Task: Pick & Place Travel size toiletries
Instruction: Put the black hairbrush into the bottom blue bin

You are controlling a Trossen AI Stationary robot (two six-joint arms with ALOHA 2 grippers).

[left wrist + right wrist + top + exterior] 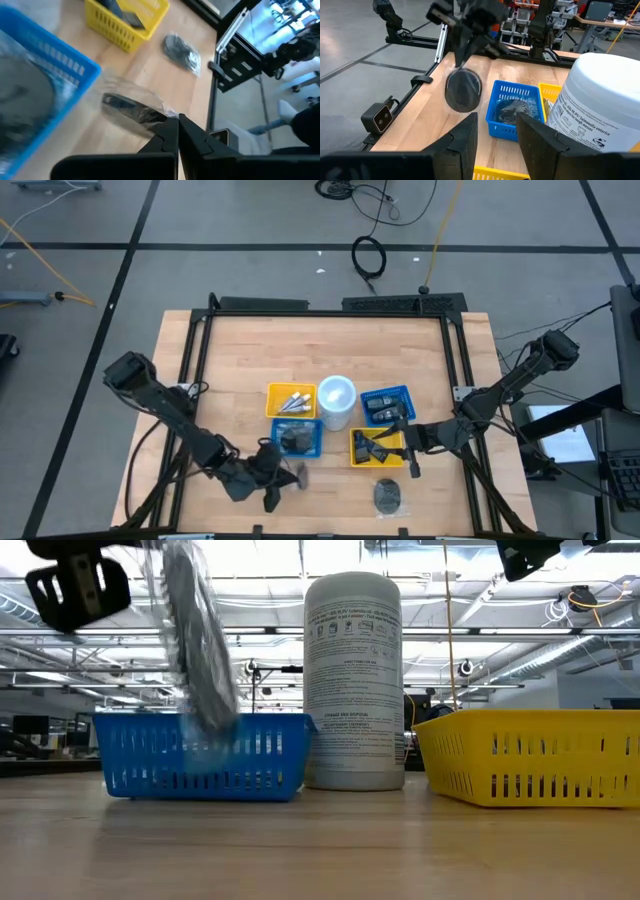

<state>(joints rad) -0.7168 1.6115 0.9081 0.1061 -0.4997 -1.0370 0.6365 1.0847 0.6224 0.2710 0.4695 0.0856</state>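
In the high view, the left gripper (283, 480) is hovering near the table's front edge, its fingers clamped on a dark round piece in clear wrap (300, 473), just in front of the blue rectangular plastic basket (297, 438); the right gripper (408, 448) is waiting over the yellow rectangular plastic basket (378, 447), with a second wrapped dark round piece (388, 497) lying on the wooden table (240, 360) in front of it. In the low view, the held piece (195, 640) is hanging tilted below the left gripper, in front of the blue basket (205, 754), beside the tall white cylindrical tub (354, 680). In the left wrist view, the fingertips (170, 131) are pressing together on the wrap's edge (134, 106). In the right wrist view, the right gripper's (496, 131) fingers are standing apart, holding nothing, and the held piece (463, 90) is dangling beyond them.
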